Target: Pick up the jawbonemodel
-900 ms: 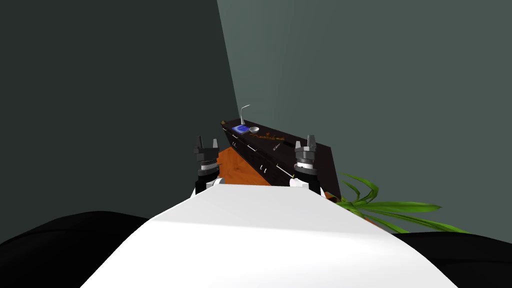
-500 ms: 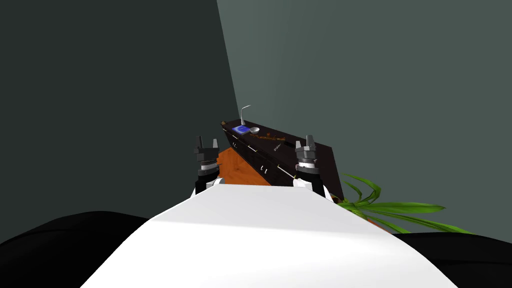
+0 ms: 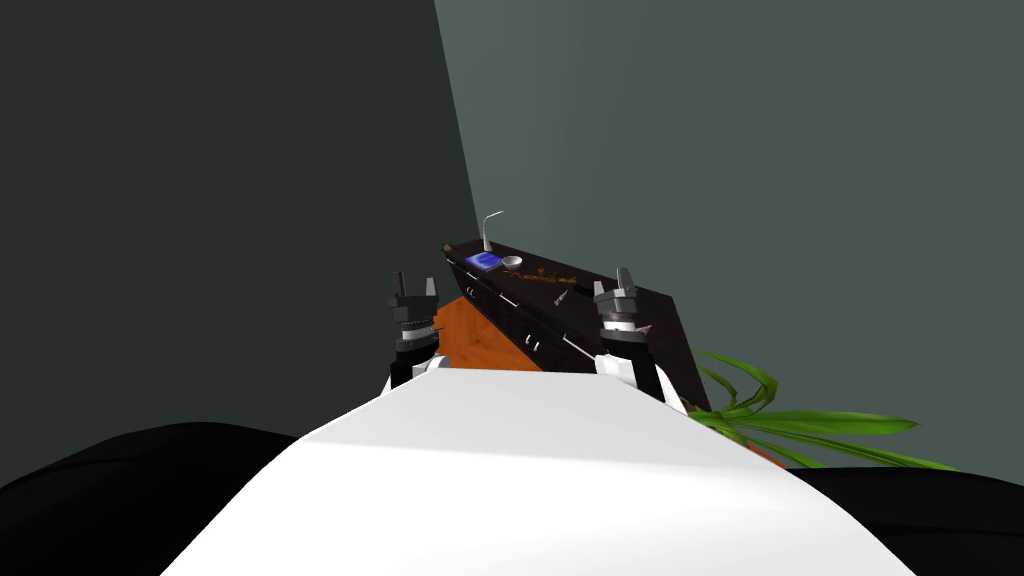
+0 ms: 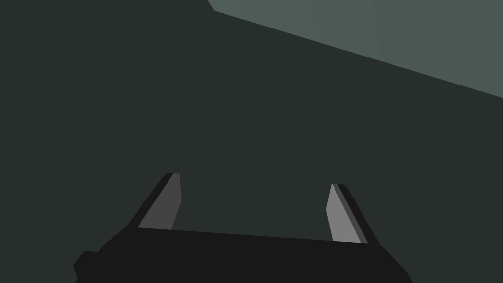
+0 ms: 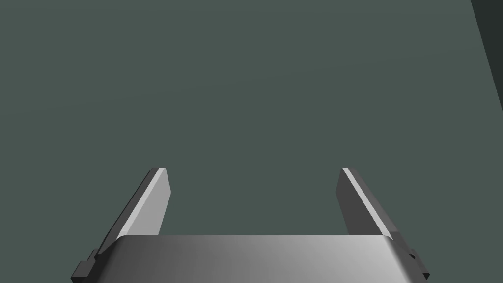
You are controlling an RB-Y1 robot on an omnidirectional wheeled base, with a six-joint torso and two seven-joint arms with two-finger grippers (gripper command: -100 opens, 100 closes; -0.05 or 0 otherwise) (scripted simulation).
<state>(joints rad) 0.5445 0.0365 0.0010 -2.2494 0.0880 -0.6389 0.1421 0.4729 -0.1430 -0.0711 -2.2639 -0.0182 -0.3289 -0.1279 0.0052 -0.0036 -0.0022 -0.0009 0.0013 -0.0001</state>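
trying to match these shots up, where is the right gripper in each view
head view: right gripper, to the right of the left gripper, overlapping the dark counter's near end.
right wrist view: its own two fingers, open, against the lighter wall.
left wrist view: not in it; the left gripper stands open here.
shared landmark: the wall corner seam.

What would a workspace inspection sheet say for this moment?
Surface: dark cabinet top, ahead against the wall.
Job's things: jawbone model too small to make out.
Clutter: blue item, small white bowl, white bent rod, brown bits.
Grippers: left gripper open, empty; right gripper open, empty.
Cables: nothing seen.
Surroundings: grey-green walls, orange floor, green plant at the cabinet's right end.
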